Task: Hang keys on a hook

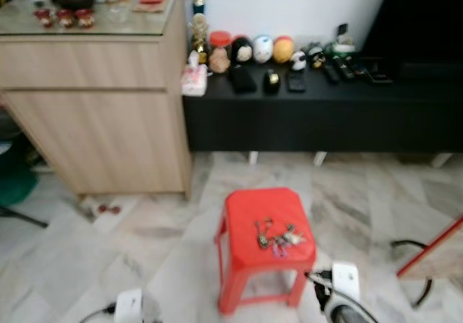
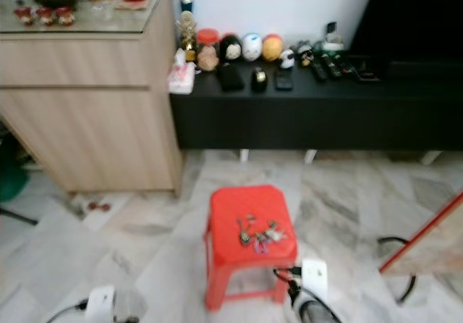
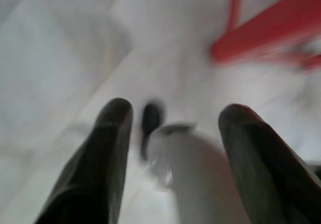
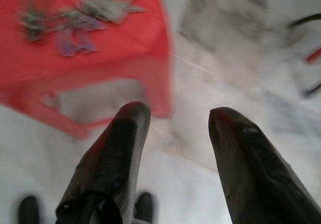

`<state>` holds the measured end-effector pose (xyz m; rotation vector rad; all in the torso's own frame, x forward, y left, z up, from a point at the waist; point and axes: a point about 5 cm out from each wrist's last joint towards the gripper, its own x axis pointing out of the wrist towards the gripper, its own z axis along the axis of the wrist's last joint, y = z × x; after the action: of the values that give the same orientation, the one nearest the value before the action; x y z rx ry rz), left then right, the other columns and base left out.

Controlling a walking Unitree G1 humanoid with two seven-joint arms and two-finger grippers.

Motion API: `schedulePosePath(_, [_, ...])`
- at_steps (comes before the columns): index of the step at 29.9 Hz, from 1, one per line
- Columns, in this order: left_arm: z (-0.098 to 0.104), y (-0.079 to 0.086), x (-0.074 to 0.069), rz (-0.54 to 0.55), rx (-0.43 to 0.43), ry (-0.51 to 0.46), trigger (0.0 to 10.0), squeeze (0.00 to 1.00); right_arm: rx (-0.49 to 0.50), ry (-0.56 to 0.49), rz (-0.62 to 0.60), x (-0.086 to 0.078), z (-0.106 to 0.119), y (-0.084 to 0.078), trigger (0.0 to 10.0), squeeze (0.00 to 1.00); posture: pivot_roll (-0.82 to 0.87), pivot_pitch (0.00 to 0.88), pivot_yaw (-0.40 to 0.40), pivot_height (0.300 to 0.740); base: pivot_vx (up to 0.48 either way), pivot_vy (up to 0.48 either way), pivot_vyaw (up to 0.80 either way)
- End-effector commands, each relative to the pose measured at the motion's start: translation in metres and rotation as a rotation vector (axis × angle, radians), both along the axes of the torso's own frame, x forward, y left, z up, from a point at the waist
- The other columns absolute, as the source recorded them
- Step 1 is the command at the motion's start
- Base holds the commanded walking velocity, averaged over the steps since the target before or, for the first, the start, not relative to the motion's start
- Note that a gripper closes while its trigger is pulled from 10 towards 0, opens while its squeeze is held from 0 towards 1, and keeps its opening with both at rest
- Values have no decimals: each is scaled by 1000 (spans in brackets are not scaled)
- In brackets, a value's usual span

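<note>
Head views: the keys (image 1: 277, 236) lie in a loose bunch on top of the red stool (image 1: 246, 211), strung out roughly across its seat. The stool stands on the marble floor (image 1: 145, 236) before a black low cabinet (image 1: 325, 113) and a wooden cabinet (image 1: 101, 120). No hook can be made out.

Left wrist view: the left gripper (image 3: 173, 133) hangs over floor, jaws released and empty, stool leg off to one side.

Right wrist view: the right gripper (image 4: 175, 133) has its jaws released, empty, with the keys ahead and to one side on the stool top. The right arm is judged the nearer.
</note>
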<state>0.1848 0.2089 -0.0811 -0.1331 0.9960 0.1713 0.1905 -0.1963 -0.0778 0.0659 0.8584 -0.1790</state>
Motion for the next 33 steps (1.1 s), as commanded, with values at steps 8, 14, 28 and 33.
schedulePosePath(8, [-6, 4, -14, -9, 24, 52, 10000, 0, 17, -24, -4, 8, 4, 4, 10000, 0, 78, 0, -72, 740, 99, 0, 660])
schedulePosePath(14, [-6, 4, -15, -11, 21, 53, 10000, 0, 17, -26, 0, 8, 4, 4, 10000, 0, 76, 0, -72, 740, 0, 0, 671])
schedulePosePath(28, [-1, 3, -5, -17, 23, -24, 10000, 0, 25, -24, -12, 6, 3, 4, 10000, 0, 75, 0, -67, 740, 0, 0, 114])
schedulePosePath(33, [17, 3, 25, -121, 62, -168, 10000, 0, 46, -75, -71, 12, 7, -1, 10000, 0, 76, 0, -61, 740, 0, 0, 0])
